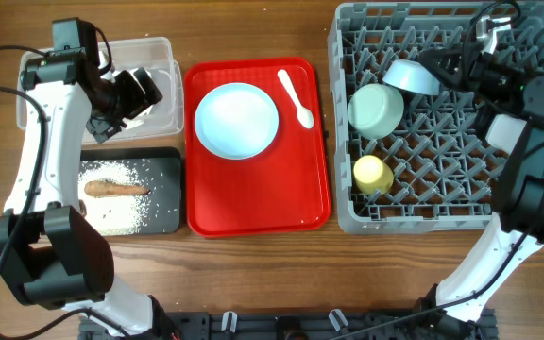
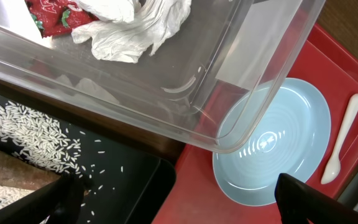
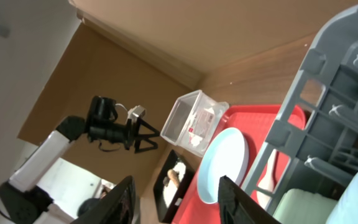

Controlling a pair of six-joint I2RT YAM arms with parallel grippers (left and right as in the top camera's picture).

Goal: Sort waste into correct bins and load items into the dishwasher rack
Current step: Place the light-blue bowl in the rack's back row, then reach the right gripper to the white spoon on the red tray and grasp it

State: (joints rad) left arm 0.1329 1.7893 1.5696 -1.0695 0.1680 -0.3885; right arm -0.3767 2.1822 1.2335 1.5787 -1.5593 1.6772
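In the overhead view my left gripper (image 1: 128,102) hangs open and empty over the clear tub (image 1: 163,57). A red wrapper (image 2: 48,15) and crumpled tissue (image 2: 135,25) lie in that tub. The black tray (image 1: 163,189) holds rice (image 1: 111,215) and a brown stick (image 1: 116,189). The pale blue plate (image 1: 237,120) and white spoon (image 1: 296,97) rest on the red tray (image 1: 253,212). The grey rack (image 1: 423,212) holds a mint bowl (image 1: 376,109), a tilted blue bowl (image 1: 412,77) and a yellow cup (image 1: 373,174). My right gripper (image 1: 442,64) is beside the blue bowl, jaws apart with nothing between them.
The red tray lies between the bins and the rack. My right arm (image 1: 527,179) leans over the rack's right side. Bare wooden table (image 1: 253,28) runs along the far edge and in front of the trays.
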